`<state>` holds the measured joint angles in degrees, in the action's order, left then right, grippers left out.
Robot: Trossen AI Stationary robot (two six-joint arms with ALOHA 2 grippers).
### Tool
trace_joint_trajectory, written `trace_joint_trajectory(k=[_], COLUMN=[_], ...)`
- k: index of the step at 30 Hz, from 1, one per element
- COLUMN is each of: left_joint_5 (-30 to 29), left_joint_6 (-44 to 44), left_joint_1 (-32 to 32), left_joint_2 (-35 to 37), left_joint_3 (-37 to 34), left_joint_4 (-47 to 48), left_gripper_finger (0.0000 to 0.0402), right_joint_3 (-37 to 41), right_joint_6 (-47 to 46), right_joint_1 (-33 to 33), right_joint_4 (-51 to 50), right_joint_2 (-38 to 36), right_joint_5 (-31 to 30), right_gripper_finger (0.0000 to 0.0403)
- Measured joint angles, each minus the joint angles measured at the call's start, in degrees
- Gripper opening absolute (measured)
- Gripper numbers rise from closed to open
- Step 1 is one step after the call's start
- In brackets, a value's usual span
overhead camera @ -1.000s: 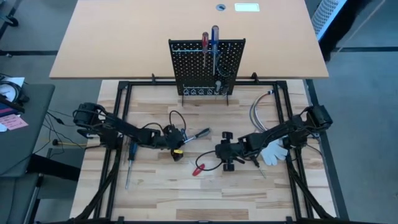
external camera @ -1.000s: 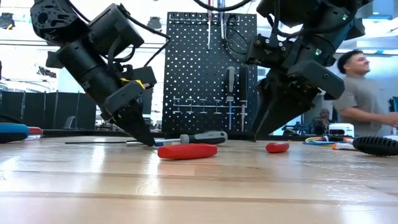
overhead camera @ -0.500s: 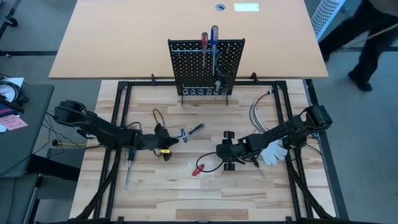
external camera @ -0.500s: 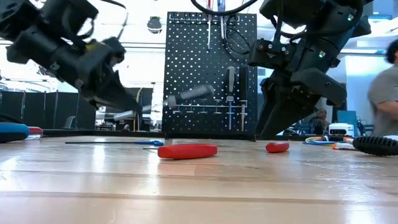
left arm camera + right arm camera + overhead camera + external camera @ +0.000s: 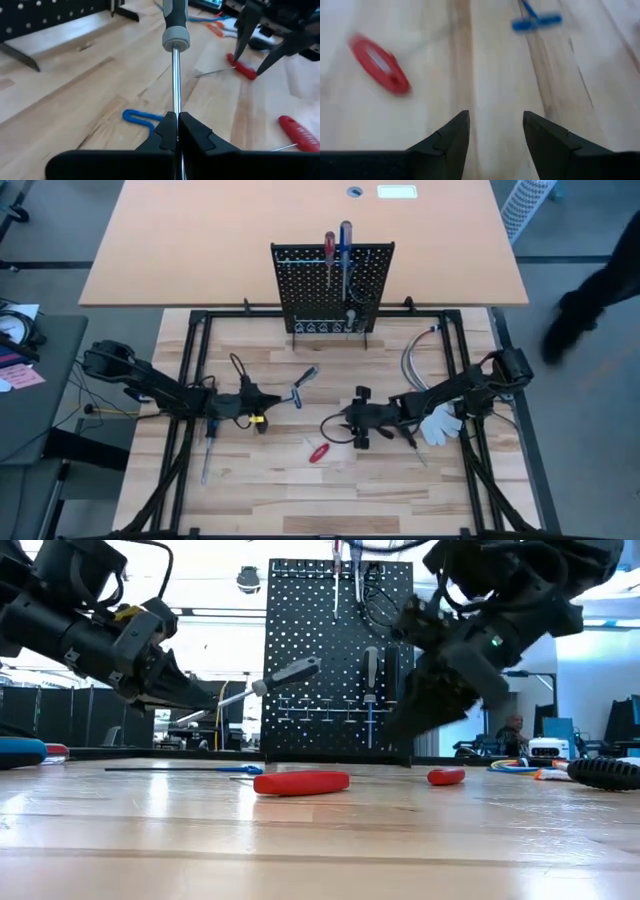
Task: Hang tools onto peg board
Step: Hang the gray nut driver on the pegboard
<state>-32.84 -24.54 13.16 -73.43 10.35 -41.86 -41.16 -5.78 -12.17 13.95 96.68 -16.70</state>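
My left gripper point(image 5: 268, 400) is shut on a grey-and-black-handled screwdriver point(image 5: 303, 377), held above the table left of centre. My right gripper point(image 5: 346, 419) is open and empty over bare wood right of centre point(image 5: 492, 130). A red-handled screwdriver point(image 5: 318, 452) lies flat on the table in front of both. A small blue T-handled tool point(image 5: 140, 117) lies flat under the held screwdriver. The black peg board point(image 5: 333, 285) stands upright at the far edge, with several tools hanging on it point(image 5: 370, 670). My left gripper pinches the screwdriver's bare metal shaft point(image 5: 173, 107) between its two fingers, toward the tip end. The fingers come nearly level from the table's left, roughly in line with the shaft. The screwdriver is lifted clear, its handle point(image 5: 290, 670) tilted up and pointing toward the peg board.
A blue-handled screwdriver point(image 5: 210, 428) lies near the table's left edge. A white glove point(image 5: 440, 423) and a grey coiled cable point(image 5: 415, 360) lie at the right. A second red handle point(image 5: 445, 777) lies under the right arm. A person passes at the far right point(image 5: 590, 300).
My left gripper has lifted the grey-handled screwdriver off the table. The screwdriver has swung from lying flat to tilted up, handle toward the peg board. My right gripper has tipped a little further and shifted slightly left.
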Motion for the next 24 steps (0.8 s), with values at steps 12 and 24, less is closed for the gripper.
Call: trace_joint_trajectory(k=[12, 24], left_joint_5=[-4.4, -3.7], left_joint_6=[11.7, 21.1], left_joint_1=[4.7, 8.9], left_joint_2=[-4.4, -20.0], left_joint_3=[0.1, 1.4], left_joint_4=[-22.8, -47.5], left_gripper_finger=[0.0001, 0.0001], right_joint_3=[0.4, 9.8], right_joint_6=[6.0, 13.7], right_joint_1=[-1.9, -5.7], right_joint_4=[27.9, 66.0], right_joint_2=[0.0, 0.1], right_joint_5=[1.4, -11.2], right_gripper_finger=[0.0191, 0.0191])
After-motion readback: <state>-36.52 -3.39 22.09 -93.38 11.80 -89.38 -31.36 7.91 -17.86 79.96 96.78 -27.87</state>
